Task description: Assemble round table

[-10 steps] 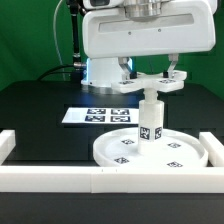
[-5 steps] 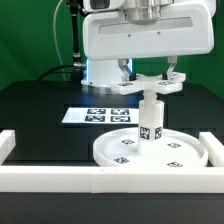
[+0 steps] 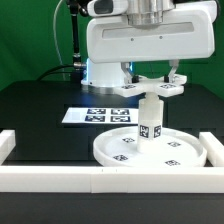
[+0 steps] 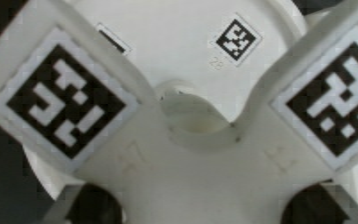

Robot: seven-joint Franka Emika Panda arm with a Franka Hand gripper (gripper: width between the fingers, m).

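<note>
The large rimmed round disc (image 3: 172,152) lies flat on the black table. The short cylindrical post (image 3: 150,122) stands upright on its middle. The flat cross-shaped piece (image 3: 150,89) sits level on top of the post. My gripper (image 3: 150,84) comes straight down and is shut on the cross-shaped piece, one finger on each side. In the wrist view the cross-shaped piece (image 4: 194,150) fills the picture, with two tagged arms and a round centre boss. The disc (image 4: 194,30) shows behind it. My gripper (image 4: 197,205) holds the piece between its dark fingers (image 4: 91,200).
The marker board (image 3: 98,115) lies flat on the table behind the disc, toward the exterior view's left. The white border wall (image 3: 90,178) runs along the front, with ends at both sides. The arm's base (image 3: 98,70) stands at the back.
The gripper and the cross-shaped piece have sunk slightly toward the post. The disc and post have moved slightly.
</note>
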